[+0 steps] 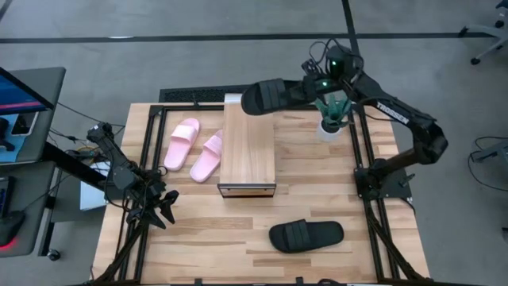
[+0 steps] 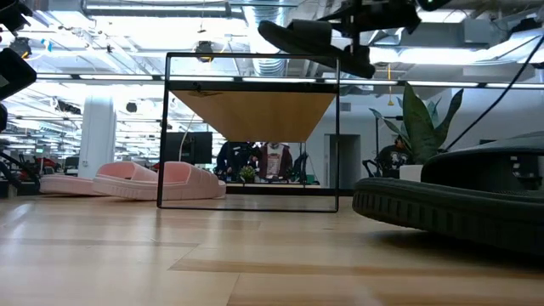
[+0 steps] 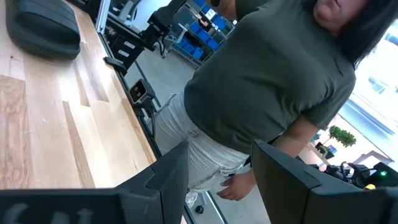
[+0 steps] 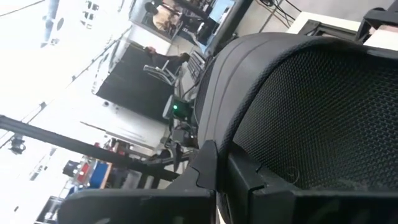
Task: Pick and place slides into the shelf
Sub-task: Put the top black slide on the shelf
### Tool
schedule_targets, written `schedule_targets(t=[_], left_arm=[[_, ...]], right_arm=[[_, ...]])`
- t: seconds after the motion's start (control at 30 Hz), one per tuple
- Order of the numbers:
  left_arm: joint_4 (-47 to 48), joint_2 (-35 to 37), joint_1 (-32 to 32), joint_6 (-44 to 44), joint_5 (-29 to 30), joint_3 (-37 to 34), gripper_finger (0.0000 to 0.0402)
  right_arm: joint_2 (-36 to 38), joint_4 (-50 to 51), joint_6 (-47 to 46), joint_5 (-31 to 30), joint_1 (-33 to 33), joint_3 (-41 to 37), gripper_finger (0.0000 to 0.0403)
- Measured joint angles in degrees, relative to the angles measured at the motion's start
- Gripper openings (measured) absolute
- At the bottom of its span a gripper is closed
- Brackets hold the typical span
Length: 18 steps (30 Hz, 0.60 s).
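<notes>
Item: black slide, carried. We found the right gripper clenched on its right end, over the far end of the shelf. The slide's long axis ran left to right, crosswise to the shelf's near-far length. We judged turning came next. Second black slide lay near; pink pair left of shelf. Left gripper released, idle, near-left.

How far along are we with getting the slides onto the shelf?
Nothing is placed yet: the shelf top is bare. In hand: the right gripper, jaws shut, carries one black slide above the shelf's far end. Left to do: the other black slide on the table's near side and the pink pair beside the shelf. The left gripper waits open at the table's left edge.
</notes>
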State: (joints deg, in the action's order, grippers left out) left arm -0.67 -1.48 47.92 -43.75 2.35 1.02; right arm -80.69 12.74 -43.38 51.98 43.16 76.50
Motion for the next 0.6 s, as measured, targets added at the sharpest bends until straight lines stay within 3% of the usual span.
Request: schedule_targets(t=[0.4, 0.6], left_arm=[[0.00, -0.01, 0.00, 0.00, -0.01, 0.00, 0.0162], [0.00, -0.01, 0.00, 0.00, -0.02, -0.02, 0.0162]], right_arm=[[-8.39, -0.82, -2.36, -1.84, -2.11, 6.87, 0.0002], [-13.87, -8.58, -8.86, -5.74, -4.26, 8.12, 0.0002]])
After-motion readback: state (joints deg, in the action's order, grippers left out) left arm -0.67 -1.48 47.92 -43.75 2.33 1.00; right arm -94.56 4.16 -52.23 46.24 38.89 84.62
